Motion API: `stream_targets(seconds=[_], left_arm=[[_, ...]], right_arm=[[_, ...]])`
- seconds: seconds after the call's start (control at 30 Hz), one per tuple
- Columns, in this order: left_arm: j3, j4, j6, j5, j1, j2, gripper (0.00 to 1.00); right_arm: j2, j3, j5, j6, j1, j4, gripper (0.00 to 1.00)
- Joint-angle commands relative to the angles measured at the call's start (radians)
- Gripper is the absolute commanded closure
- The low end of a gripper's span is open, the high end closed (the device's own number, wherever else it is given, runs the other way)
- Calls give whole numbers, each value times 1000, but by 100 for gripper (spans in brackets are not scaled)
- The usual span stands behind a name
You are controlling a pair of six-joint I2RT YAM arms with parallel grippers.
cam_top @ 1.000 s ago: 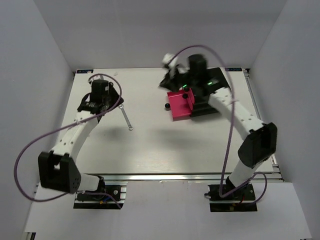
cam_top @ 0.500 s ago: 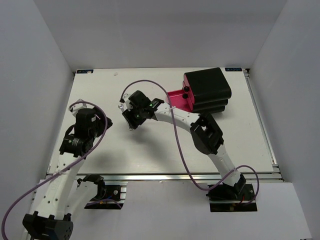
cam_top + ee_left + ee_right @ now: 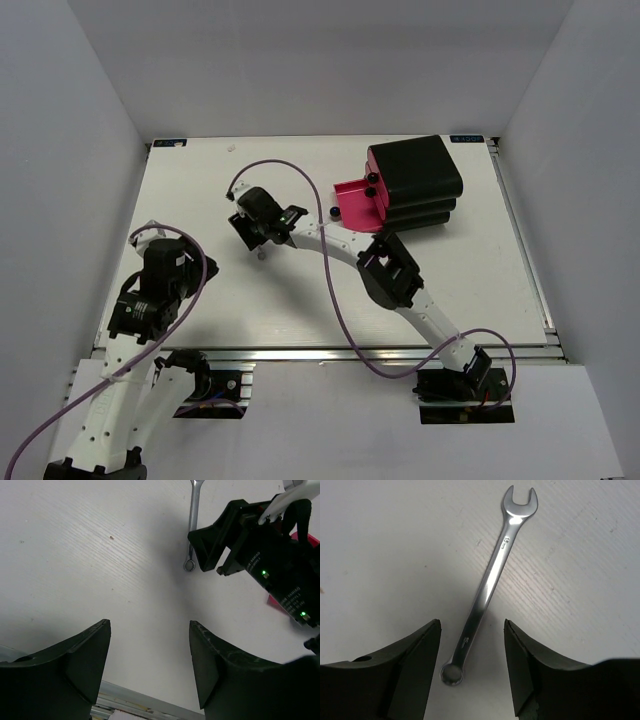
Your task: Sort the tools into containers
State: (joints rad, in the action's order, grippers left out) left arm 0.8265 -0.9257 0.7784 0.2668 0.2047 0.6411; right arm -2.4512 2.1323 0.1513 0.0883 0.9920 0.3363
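A slim silver wrench [image 3: 490, 587] lies flat on the white table. My right gripper [image 3: 472, 625] is open just above it, one finger on each side of the ring end, not touching it. In the top view the right gripper [image 3: 252, 238] covers most of the wrench; only the ring end [image 3: 261, 254] shows. The left wrist view also shows the wrench [image 3: 193, 525] beside the right gripper [image 3: 235, 540]. My left gripper [image 3: 149, 625] is open and empty over bare table near the front edge [image 3: 135, 318]. The black cabinet [image 3: 415, 175] has one pink drawer [image 3: 355, 200] pulled out. No screwdrivers show.
Black round knobs [image 3: 371, 184] sit on the cabinet's front, and one black knob [image 3: 332, 211] is at the open drawer's front. White walls enclose the table on three sides. The right arm stretches across the middle of the table, with its purple cable looping above.
My right arm swung from the cabinet leftward to the wrench and now hovers over it, open. My left arm pulled back from the wrench toward the near left edge.
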Motion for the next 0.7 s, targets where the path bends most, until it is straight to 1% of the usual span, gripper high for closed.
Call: stream_targets(seconds=[0.0, 0.2, 0.37, 0.5, 0.53, 0.67], left_arm=[[19, -47, -5, 14, -4, -17, 26], [36, -67, -21, 26, -4, -18, 25], [43, -64, -33, 35, -4, -8, 24], [52, -59, -48, 43, -5, 5, 23], [54, -56, -50, 46, -5, 8, 22], [51, -27, -59, 52, -4, 20, 21]], right_arm=[[-49, 75, 62, 4, -4, -80, 41], [-107, 124, 99, 10, -6, -121, 46], [-130, 117, 83, 22, -12, -115, 54], [-134, 84, 45, 25, -16, -88, 62], [-131, 77, 39, 25, -18, -80, 65], [-101, 19, -27, 27, -29, -40, 69]])
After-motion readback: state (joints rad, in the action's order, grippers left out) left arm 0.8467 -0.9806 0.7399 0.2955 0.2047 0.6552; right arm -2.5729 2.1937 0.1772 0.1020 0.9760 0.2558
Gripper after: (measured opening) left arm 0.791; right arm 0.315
